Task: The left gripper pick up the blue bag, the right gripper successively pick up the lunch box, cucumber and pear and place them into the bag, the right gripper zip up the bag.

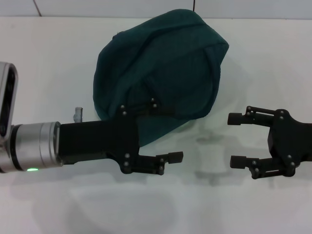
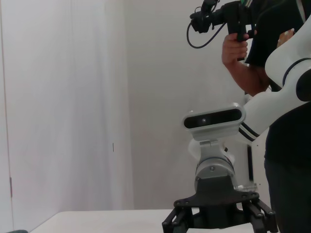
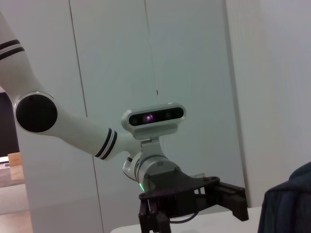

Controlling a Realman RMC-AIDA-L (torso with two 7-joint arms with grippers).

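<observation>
The blue bag sits bunched near the desk's far edge. The left gripper hovers open against its near side; the right gripper hangs open beside it.

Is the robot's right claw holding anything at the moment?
No: in the head view the right gripper hangs open over the white table, nothing between its fingers, clear of the blue bag.

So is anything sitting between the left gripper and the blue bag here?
Nothing visible does. In the head view the left gripper is open right at the near edge of the blue bag, its upper finger overlapping the fabric. The right gripper hangs open off to the side.
</observation>
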